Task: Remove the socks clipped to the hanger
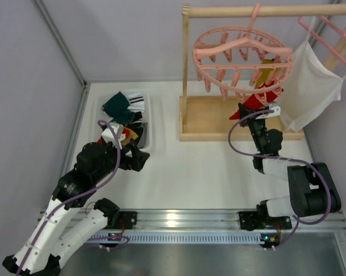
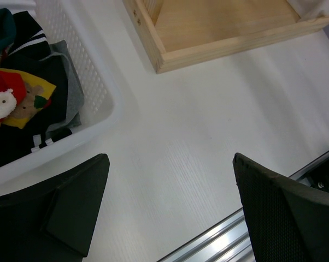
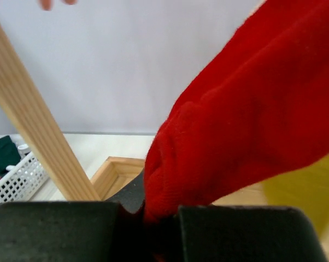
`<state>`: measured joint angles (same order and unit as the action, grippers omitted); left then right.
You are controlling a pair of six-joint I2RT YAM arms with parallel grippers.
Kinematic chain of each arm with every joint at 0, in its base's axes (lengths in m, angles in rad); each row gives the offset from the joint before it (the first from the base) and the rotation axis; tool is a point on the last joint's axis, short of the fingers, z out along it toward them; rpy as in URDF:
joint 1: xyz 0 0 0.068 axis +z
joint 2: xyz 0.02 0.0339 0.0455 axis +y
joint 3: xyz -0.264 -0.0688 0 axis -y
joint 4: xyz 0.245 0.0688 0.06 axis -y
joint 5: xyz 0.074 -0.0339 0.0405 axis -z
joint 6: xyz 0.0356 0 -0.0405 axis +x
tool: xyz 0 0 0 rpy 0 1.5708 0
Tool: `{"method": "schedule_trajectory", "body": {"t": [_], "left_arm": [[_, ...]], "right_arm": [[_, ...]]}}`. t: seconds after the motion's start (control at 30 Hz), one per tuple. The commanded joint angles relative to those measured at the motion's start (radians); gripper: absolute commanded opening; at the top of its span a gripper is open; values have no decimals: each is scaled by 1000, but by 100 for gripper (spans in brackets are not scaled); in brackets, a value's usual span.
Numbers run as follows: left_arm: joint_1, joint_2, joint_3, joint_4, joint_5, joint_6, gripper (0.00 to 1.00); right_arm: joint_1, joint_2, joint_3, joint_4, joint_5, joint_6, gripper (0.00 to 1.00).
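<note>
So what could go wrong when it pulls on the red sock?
1. The right tool pinches the red sock only at its lower end, so the sock might slip out.
2. The hanger just hooks over the rail; a hard pull could swing it or tug it off.
3. The yellow sock hangs right beside the red one, so it may get dragged along.

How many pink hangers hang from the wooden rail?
2. The round clip hanger, holding socks, hangs midway along the rail; the second hanger, at its right end, carries the white shirt and is partly out of frame.
</note>
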<state>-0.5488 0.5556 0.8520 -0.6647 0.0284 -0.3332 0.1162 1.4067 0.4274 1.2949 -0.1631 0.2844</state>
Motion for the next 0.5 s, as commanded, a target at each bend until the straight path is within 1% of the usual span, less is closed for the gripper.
{"method": "schedule_trajectory", "body": {"t": [0.0,0.13,0.17,0.27,0.4,0.47], "left_arm": [[0,-17,2,54,-18,5,98],[0,-23,4,53,-18,2,98],[0,-22,4,53,-53,0,98],[1,-31,5,53,-61,-3,98],[1,-49,13,53,-96,-10,98],[0,-51,21,51,-104,-33,98]], "right_arm": [[52,-69,-36,120,74,-86,0],[138,-121,-78,104,123,-143,0],[151,-132,-85,101,126,-143,0],[186,-164,-116,106,131,-149,0],[273,-218,-140,72,157,-188,0],[298,-241,-148,66,192,-194,0]]}}
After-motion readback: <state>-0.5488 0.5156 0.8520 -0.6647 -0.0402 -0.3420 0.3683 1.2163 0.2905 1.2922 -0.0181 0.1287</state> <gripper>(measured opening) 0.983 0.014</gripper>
